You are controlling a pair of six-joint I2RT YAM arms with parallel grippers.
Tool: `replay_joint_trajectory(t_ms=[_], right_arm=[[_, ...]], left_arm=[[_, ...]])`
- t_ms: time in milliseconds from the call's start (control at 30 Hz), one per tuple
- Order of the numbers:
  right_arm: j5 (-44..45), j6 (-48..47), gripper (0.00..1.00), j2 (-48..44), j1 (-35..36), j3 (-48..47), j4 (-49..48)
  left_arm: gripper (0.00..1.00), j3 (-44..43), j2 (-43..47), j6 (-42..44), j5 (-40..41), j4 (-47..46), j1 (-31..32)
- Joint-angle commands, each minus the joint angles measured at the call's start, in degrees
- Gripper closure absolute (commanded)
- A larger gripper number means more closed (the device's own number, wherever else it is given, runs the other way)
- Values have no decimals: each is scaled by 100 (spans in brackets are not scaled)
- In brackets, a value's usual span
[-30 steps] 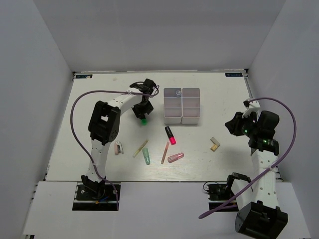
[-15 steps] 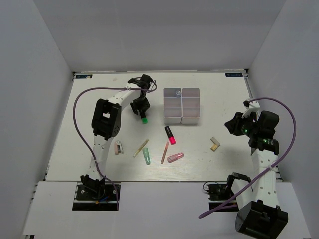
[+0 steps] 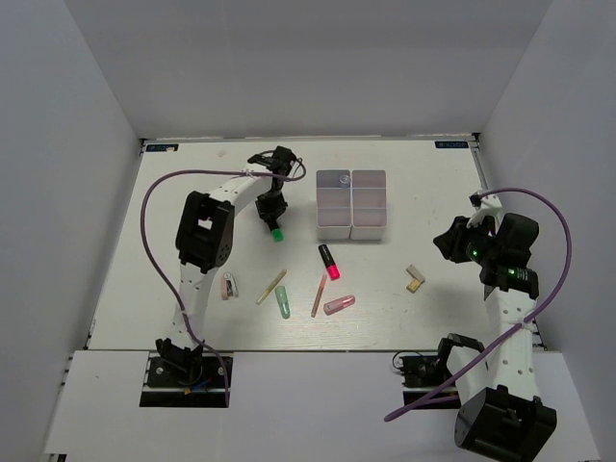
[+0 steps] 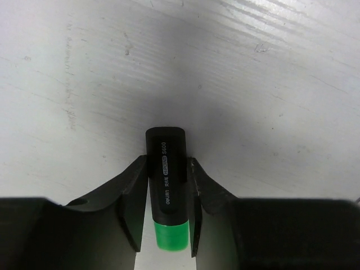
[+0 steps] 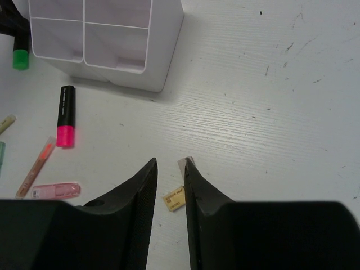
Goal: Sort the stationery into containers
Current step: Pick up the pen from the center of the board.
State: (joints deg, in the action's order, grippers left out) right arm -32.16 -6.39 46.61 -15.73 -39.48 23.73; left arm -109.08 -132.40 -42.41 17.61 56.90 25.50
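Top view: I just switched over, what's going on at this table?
The left gripper grips the green-capped marker on the table, left of the white organiser. The right gripper hovers slightly open behind the beige block, holding nothing. The pink-capped marker, tubes and sticks lie loose in front of the organiser, unsorted.

Left wrist view: on black marker with green cap [image 4: 166,185], white print "S600" along barrel. Boxed word and further line next to it too small to read.

Right wrist view: small beige block [image 5: 175,198], dark marks on tan face, illegible.

Top view: blue stickers [image 3: 164,147] at far corners of white surface [image 3: 443,192], illegible.
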Motion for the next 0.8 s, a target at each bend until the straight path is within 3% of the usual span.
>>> replay_joint_trajectory(t_ms=[0, 100, 200, 267, 333, 367, 400, 533, 567, 600, 767], right_arm=[[-115, 33, 70, -3, -18, 37, -210], [-124, 15, 70, -20, -27, 46, -210], [-228, -20, 68, -20, -18, 37, -202], [-456, -107, 59, -3, -18, 55, -150], [-632, -335, 61, -3, -27, 37, -62], [-703, -406, 73, 15, -18, 20, -9], [-965, -450, 100, -3, -27, 28, 26], [-1283, -653, 100, 15, -18, 28, 97], [-1292, -653, 97, 50, -10, 20, 106], [-1301, -661, 84, 59, -18, 11, 115], [-1319, -661, 79, 129, -18, 20, 132]], left_arm=[[86, 527, -94, 84, 103, 304, 61], [100, 668, 82, 84, 33, 181, 43], [100, 607, 486, 426, -389, 14, 78], [100, 467, 905, 845, -416, -56, 245], [100, 396, 1302, 1050, -293, -170, 577], [100, 387, 1435, 1295, -310, -232, 649], [100, 387, 1662, 1549, -354, -528, 806], [100, 518, 2332, 2455, -1204, -1635, 1185], [100, 528, 2367, 2579, -1276, -1795, 1368], [100, 423, 2437, 2963, -1538, -2058, 1422], [100, -183, 2184, 3590, -1970, -2693, 1695]])
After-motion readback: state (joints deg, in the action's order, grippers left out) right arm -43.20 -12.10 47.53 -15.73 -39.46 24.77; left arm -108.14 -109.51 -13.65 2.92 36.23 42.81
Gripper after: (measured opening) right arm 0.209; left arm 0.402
